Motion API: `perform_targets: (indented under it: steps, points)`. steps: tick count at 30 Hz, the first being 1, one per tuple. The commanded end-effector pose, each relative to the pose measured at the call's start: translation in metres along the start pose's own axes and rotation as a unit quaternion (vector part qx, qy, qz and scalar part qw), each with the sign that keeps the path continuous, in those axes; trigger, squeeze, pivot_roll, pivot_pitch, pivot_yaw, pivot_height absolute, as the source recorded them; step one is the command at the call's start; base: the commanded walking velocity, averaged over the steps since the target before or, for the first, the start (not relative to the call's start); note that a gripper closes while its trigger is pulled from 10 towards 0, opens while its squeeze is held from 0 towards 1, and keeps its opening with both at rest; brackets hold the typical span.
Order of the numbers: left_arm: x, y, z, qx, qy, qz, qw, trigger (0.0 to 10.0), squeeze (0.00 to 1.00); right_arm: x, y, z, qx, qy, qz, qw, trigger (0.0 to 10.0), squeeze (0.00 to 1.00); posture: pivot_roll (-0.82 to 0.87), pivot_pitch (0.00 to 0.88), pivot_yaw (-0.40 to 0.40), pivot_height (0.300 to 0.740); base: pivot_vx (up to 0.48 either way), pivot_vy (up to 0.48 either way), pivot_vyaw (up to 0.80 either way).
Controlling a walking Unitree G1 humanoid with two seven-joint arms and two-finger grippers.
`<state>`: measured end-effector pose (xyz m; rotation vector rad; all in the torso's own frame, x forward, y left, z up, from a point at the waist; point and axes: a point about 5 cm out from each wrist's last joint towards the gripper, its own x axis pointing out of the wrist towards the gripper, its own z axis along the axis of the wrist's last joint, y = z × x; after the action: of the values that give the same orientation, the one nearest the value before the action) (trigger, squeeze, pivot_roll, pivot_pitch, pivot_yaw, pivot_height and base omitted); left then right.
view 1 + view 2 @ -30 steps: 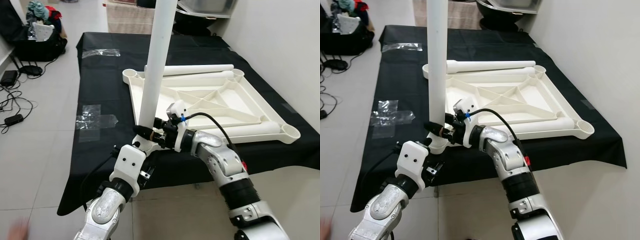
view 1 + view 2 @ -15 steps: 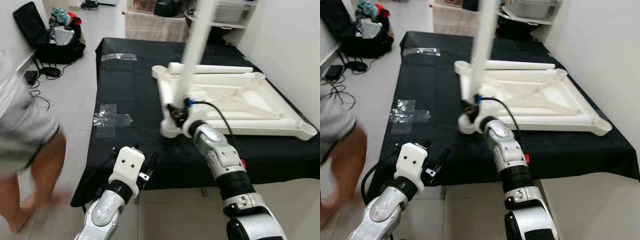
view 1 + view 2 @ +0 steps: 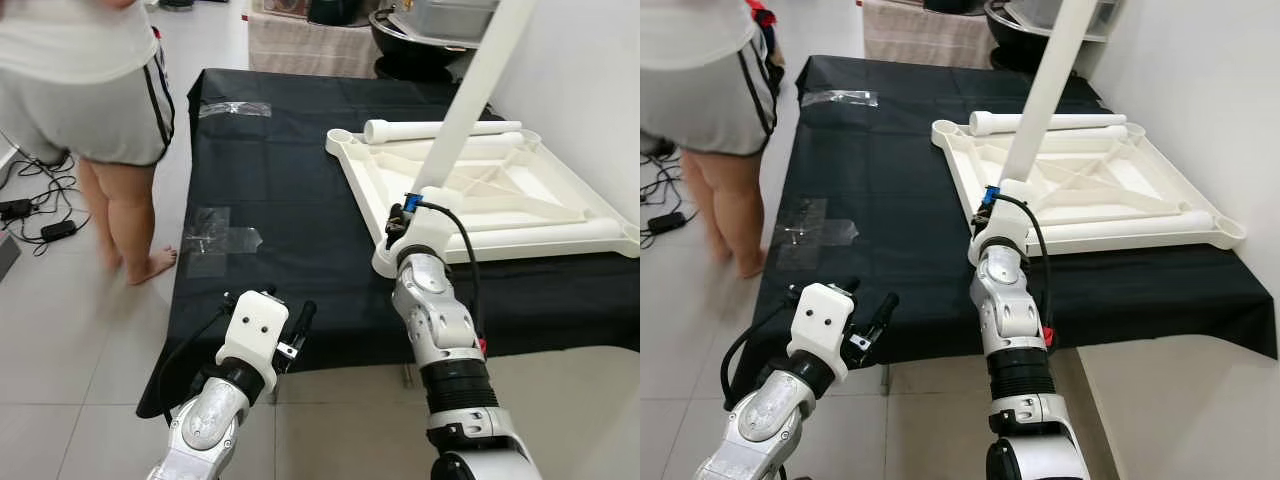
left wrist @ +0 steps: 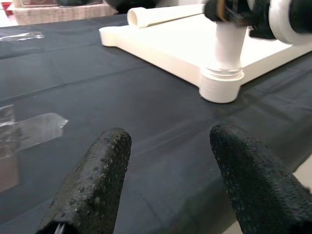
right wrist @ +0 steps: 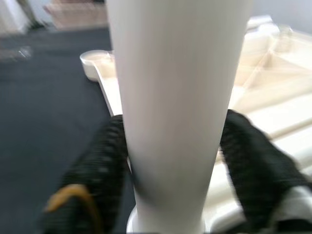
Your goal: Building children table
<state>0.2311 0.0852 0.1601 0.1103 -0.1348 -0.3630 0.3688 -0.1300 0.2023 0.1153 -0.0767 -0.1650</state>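
Observation:
The white tabletop [image 3: 540, 195] lies upside down on the black-covered table [image 3: 270, 190]. A white leg [image 3: 465, 100] stands in its near left corner socket [image 4: 222, 88], leaning to the right in the eye views. My right gripper [image 3: 405, 212] is shut on the leg just above the socket; the black fingers [image 5: 100, 168] press both sides of the leg [image 5: 178, 97]. A second leg [image 3: 440, 129] lies along the tabletop's far edge. My left gripper [image 3: 292, 335] hangs open at the table's front edge, its fingers [image 4: 97, 187] spread with nothing between, left of the socket.
A person [image 3: 100, 90] in grey shorts stands barefoot on the tiled floor left of the table. Clear tape patches [image 3: 222, 238] stick to the black cloth. Cables [image 3: 35, 225] lie on the floor at far left. Bins and a basket [image 3: 290, 40] stand beyond the table.
The camera has shifted. My left gripper stayed open at the table's front edge. A person walked in at the left. My right gripper kept hold of the leg.

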Motion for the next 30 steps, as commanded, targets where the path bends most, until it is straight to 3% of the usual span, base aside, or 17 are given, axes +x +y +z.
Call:
perform_targets:
  steps: [1,2,4,7,8,11,12,15,16,17,24,26,28,29,30]
  points:
    - [-0.001,-0.003,-0.004,-0.004,0.006,-0.005,1.0,10.0,0.0,0.003,0.006,0.009,0.001,-0.037,0.045,0.998,10.0,1.0,0.07,0.138,-0.136,0.74,0.0,0.0,0.0]
    - [-0.001,-0.004,-0.004,-0.004,0.006,-0.005,1.0,10.0,0.0,0.004,0.012,0.011,0.013,-0.042,0.078,0.996,10.0,0.0,0.07,0.138,-0.136,0.74,0.0,0.0,0.0]
    - [-0.001,-0.004,-0.004,-0.004,0.006,-0.005,1.0,10.0,0.0,0.006,0.019,0.012,0.049,-0.023,0.151,0.987,10.0,0.0,0.07,0.137,-0.136,0.74,0.0,0.0,0.0]
    - [-0.001,-0.004,-0.004,-0.004,0.006,-0.005,1.0,10.0,0.0,0.006,0.021,0.011,0.063,-0.015,0.173,0.983,10.0,0.0,0.07,0.137,-0.136,0.74,0.0,0.0,0.0]
    - [-0.001,-0.004,-0.004,-0.005,0.006,-0.005,1.0,10.0,0.0,0.003,0.026,0.013,0.062,-0.002,0.259,0.964,10.0,0.0,0.07,0.139,-0.136,0.74,0.0,0.0,0.0]
    - [0.0,-0.005,-0.003,-0.005,0.005,-0.006,1.0,10.0,0.0,-0.014,0.032,0.016,0.069,0.026,0.463,0.883,10.0,0.0,0.07,0.142,-0.138,0.74,0.0,0.0,0.0]
    - [0.0,-0.005,-0.003,-0.005,0.005,-0.006,1.0,10.0,0.0,-0.014,0.032,0.016,0.069,0.026,0.463,0.883,10.0,0.0,0.07,0.142,-0.138,0.74,0.0,0.0,0.0]
    - [0.0,-0.004,-0.003,-0.005,0.004,-0.005,1.0,10.0,0.0,-0.033,0.029,0.02,0.076,0.039,0.596,0.798,10.0,0.0,0.07,0.146,-0.141,0.74,0.0,0.0,0.0]
    - [-0.001,-0.004,-0.003,-0.005,0.004,-0.004,1.0,10.0,0.0,-0.037,0.03,0.02,0.07,0.04,0.622,0.778,10.0,0.0,0.07,0.146,-0.141,0.74,0.0,0.0,0.0]
    - [-0.001,-0.004,-0.002,-0.005,0.004,-0.004,1.0,10.0,0.0,-0.038,0.03,0.019,0.061,0.041,0.634,0.77,10.0,0.0,0.08,0.148,-0.14,0.74,0.0,0.0,0.0]
    - [-0.001,-0.004,-0.002,-0.005,0.004,-0.003,1.0,10.0,0.0,-0.036,0.046,0.015,0.038,0.032,0.631,0.774,10.0,0.0,0.08,0.151,-0.14,0.74,0.0,0.0,0.0]
    - [-0.001,-0.004,-0.001,-0.005,0.004,-0.002,1.0,10.0,0.0,-0.034,0.061,0.015,0.028,0.022,0.61,0.792,10.0,0.0,0.08,0.155,-0.138,0.74,0.0,0.0,0.0]
    - [-0.001,-0.004,-0.001,-0.005,0.004,-0.002,1.0,10.0,0.0,-0.034,0.061,0.015,0.028,0.022,0.61,0.792,10.0,0.0,0.08,0.155,-0.138,0.74,0.0,0.0,0.0]
    - [-0.001,-0.004,-0.001,-0.005,0.004,-0.002,1.0,10.0,0.0,-0.033,0.065,0.015,0.019,0.019,0.601,0.798,10.0,0.0,0.08,0.156,-0.138,0.74,0.0,0.0,0.0]
    - [0.0,-0.003,-0.001,-0.005,0.004,-0.002,1.0,10.0,0.0,-0.032,0.069,0.014,0.015,0.018,0.584,0.811,0.0,0.0,0.07,0.156,-0.137,0.74,0.0,0.0,0.0]
